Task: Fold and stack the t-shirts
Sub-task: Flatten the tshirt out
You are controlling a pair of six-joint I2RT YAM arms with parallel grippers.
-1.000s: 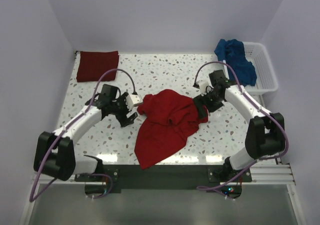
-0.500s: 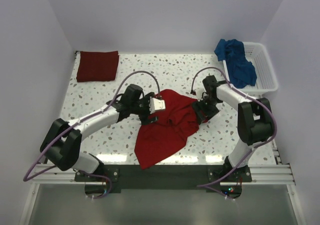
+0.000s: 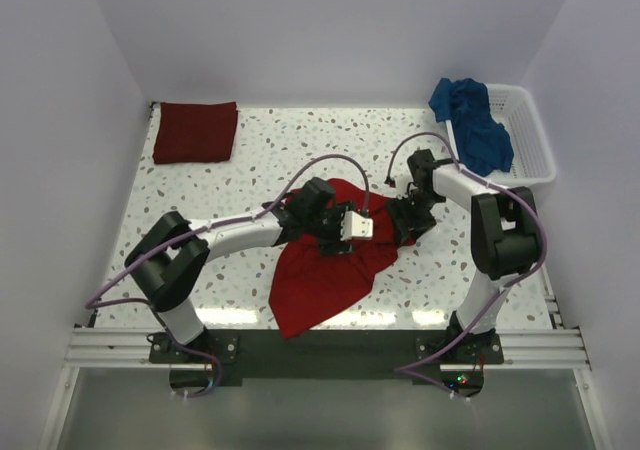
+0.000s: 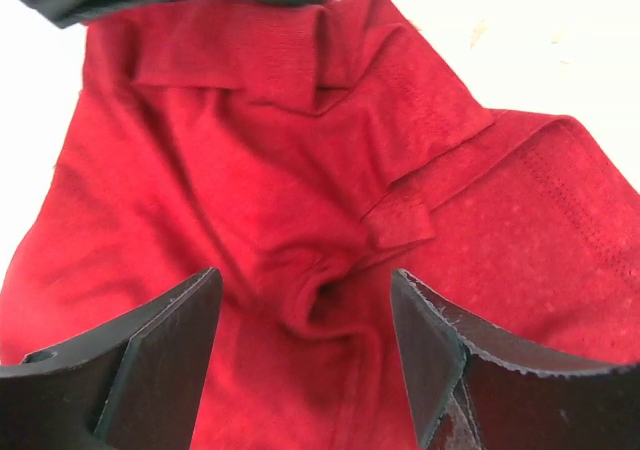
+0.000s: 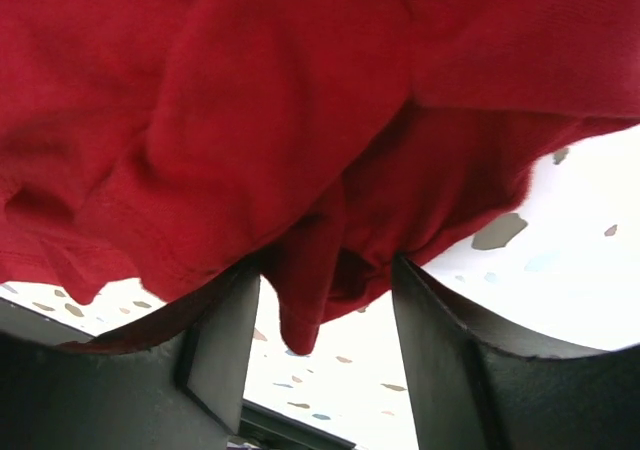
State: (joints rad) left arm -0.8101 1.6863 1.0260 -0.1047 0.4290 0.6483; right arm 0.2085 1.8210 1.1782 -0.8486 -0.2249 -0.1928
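Note:
The bright red t-shirt [image 3: 318,270] lies crumpled in the middle of the table. My left gripper [image 3: 366,232] reaches across it and hovers open over a wrinkle near a sleeve hem [image 4: 330,300]; its fingers [image 4: 160,360] straddle the cloth and are starting to close. My right gripper [image 3: 407,220] is at the shirt's right edge, open, with a hanging fold of red cloth [image 5: 315,290] between its fingers [image 5: 225,345]. The darker maroon t-shirt [image 3: 195,131] lies folded at the far left corner. The blue t-shirt [image 3: 472,120] is draped over the basket's edge.
A white lattice basket [image 3: 530,140] stands at the far right by the wall. The speckled table top [image 3: 200,185] is walled on three sides. The left arm stretches across the table's middle towards the right arm.
My left arm has swung right, from the table left of the red shirt to over its right half near the right gripper. The right gripper has stayed at the shirt's edge.

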